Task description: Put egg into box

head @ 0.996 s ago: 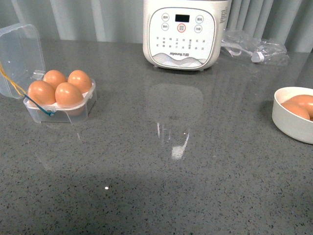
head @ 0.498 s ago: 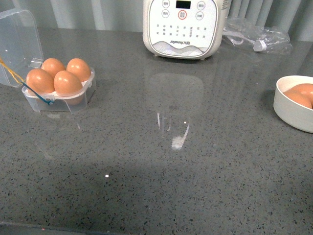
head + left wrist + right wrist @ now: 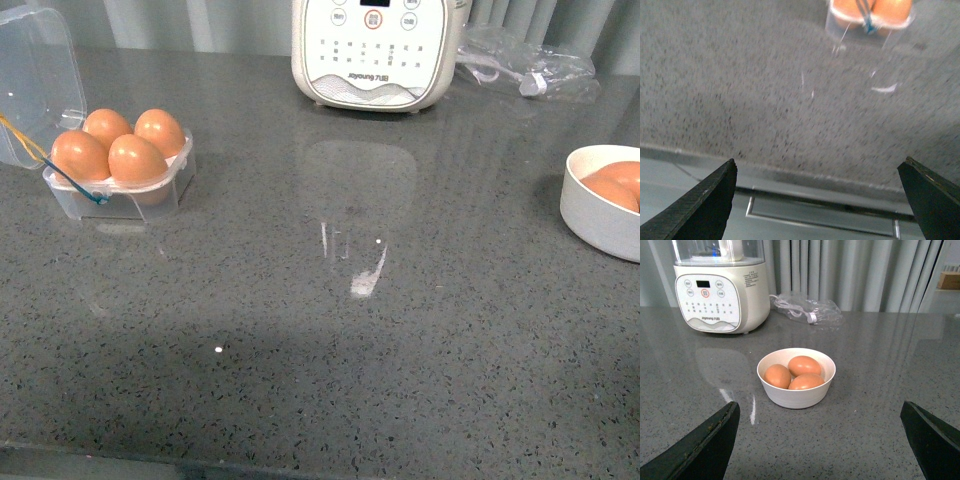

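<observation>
the small clear plastic four-cup egg box [image 3: 120, 203] sits at ten o'clock on the grey speckled stone countertop [image 3: 400, 360], its hinged clear lid [image 3: 40, 80] standing open behind it. four smooth orange-brown eggs [image 3: 137, 160] fill all its cups, packed close together, and i cannot tell which one is the task's own. a yellow and blue band [image 3: 30, 148] crosses the box's left side. at twelve o'clock stands a white kitchen appliance [image 3: 375, 50] with a button panel, and at one o'clock lies a crumpled clear plastic bag [image 3: 530, 65]. at three o'clock, well apart from the box, a round white bowl [image 3: 600, 218] holds three more orange-brown eggs [image 3: 802, 365]. the left gripper [image 3: 819, 162] hangs over the countertop's near edge with fingers spread wide and empty, the box ahead of it. the right gripper [image 3: 820, 404] is likewise spread wide and empty, facing the bowl.
</observation>
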`<state>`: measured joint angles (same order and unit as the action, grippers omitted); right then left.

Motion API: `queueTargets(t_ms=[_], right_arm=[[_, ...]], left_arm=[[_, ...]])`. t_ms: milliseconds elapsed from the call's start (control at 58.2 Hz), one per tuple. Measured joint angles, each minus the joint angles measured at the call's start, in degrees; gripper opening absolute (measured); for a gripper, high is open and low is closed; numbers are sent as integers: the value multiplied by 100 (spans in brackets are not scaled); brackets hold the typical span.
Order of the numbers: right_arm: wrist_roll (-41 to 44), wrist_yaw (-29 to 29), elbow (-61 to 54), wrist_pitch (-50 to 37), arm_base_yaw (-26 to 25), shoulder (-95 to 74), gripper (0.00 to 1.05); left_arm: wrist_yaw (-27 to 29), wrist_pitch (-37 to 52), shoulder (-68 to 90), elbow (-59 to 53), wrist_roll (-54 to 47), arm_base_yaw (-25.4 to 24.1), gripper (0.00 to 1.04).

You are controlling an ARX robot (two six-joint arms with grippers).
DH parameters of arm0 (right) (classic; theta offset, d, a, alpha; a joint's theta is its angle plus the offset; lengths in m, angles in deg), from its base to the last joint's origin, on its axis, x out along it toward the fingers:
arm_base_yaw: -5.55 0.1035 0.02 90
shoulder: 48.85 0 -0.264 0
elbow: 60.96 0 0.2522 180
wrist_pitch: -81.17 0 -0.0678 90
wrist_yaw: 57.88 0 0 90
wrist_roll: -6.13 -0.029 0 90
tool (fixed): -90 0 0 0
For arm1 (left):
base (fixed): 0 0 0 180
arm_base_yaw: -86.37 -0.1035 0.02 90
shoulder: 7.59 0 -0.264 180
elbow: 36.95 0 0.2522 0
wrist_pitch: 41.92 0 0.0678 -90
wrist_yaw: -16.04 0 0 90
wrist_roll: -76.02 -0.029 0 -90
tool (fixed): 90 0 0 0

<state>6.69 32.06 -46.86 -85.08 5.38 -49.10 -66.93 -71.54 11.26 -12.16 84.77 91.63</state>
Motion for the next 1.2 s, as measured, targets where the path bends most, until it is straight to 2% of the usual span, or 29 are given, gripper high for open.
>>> queueTargets(t_ms=[103, 189, 326, 446, 790, 1202], right_arm=[[-2, 0, 0, 2, 0, 0, 97], [-2, 0, 0, 2, 0, 0, 97], [0, -2, 0, 2, 0, 0, 97], [0, 0, 0, 2, 0, 0, 97], [0, 0, 0, 2, 0, 0, 97], [0, 0, 0, 2, 0, 0, 97]], left_arm=[[33, 525, 317, 284, 59, 138, 98], [-87, 1335, 1058, 468, -9, 103, 98], [-551, 2632, 2435, 876, -363, -273, 98], [-778, 3254, 3654, 1491, -675, -702, 98], [-612, 3722, 5978, 3099, -1537, -1834, 98], [-914, 3134, 6887, 3886, -1311, -1558, 98]])
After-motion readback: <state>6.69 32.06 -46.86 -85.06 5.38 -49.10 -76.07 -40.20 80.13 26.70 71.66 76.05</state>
